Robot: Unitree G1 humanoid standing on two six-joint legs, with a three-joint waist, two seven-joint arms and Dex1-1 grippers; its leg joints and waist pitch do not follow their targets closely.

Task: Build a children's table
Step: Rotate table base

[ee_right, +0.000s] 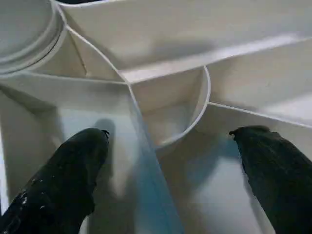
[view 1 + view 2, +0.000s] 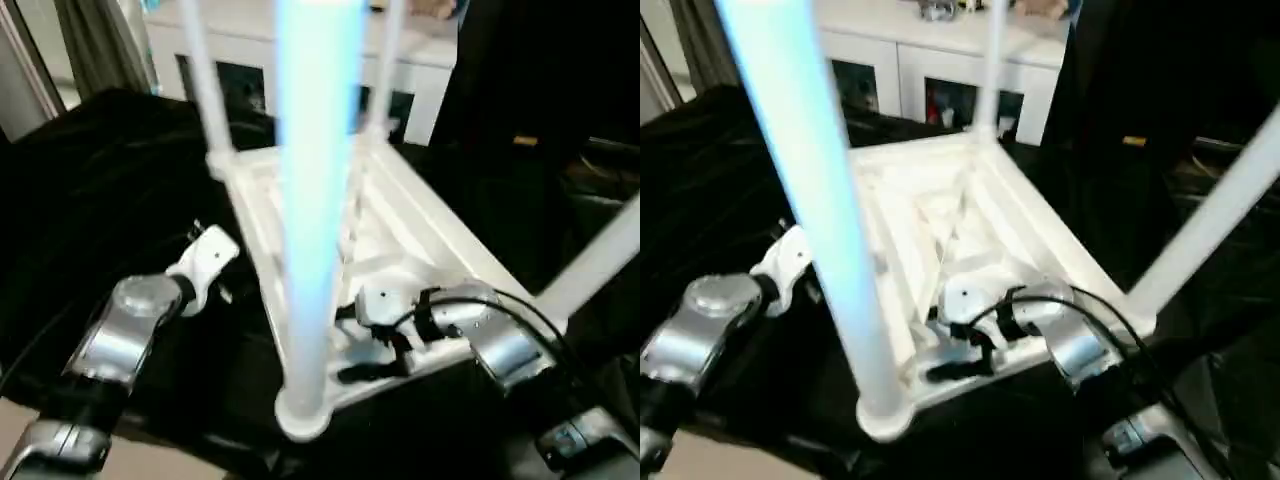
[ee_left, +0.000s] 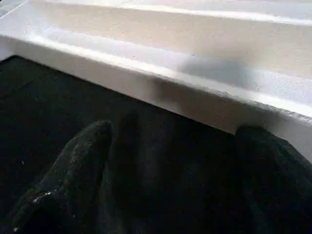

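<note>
A black cloth (image 2: pixel 120 200) covers the work surface. Behind stands a white cabinet (image 2: pixel 940 70) (dark glass doors), grey curtain (image 2: pixel 100 40) beside it.

Silver forearms (image 2: pixel 120 335), white wrists, black cables

1. The tabletop (image 2: pixel 1040 235) is white plastic, smooth with a slight sheen on its ribs.
2. The legs (image 2: pixel 318 200) look like glossy white plastic tubes.
3. The cloth (image 2: pixel 90 200) underneath is black and matt.
4. The forearms (image 2: pixel 120 335) are brushed silver metal.
</note>
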